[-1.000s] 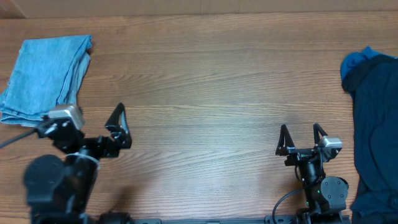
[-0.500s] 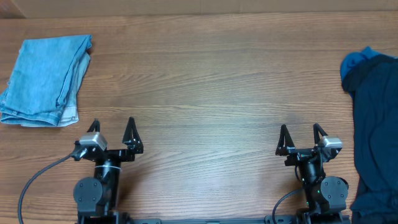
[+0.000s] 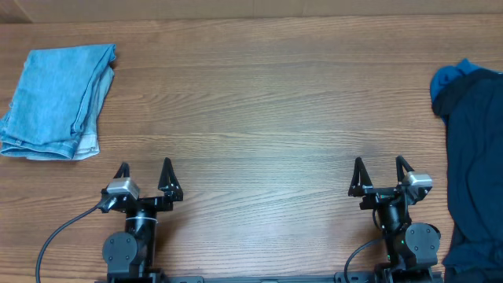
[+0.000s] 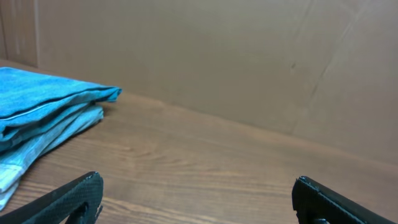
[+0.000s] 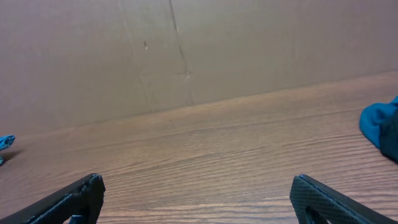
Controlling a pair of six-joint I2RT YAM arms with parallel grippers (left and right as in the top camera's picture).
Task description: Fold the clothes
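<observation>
- Two grippers, both parked at the near edge of the table [image 3: 259, 118]: the left gripper [image 3: 144, 167] and the right gripper [image 3: 380, 163], each with jaws spread wide and nothing between them.
- One folded denim piece [image 3: 59, 98], pale blue, lying flat at the far left, well apart from either gripper. It looks finished.
- One dark-blue garment [image 3: 475, 165], loose and crumpled at the right edge, with a brighter blue fold at its top. Part of it runs out of the overhead view, so its full extent cannot be told.
- Risk, right side: the garment lies close to the table's edge. A pull from the wrong corner could drag it off the table rather than onto open wood.
- Risk, grasp: the heap shows no clear hem or corner. A blind pinch may take several layers at once, or one only, and the spread would come out twisted.
- Risk, left side: a wide swing of the left arm toward the far left could brush the folded piece and undo its stacked edges.
- Risk, reach: the left gripper is far from the heap, so a two-handed spread probably needs the cloth hauled to centre first.
</observation>
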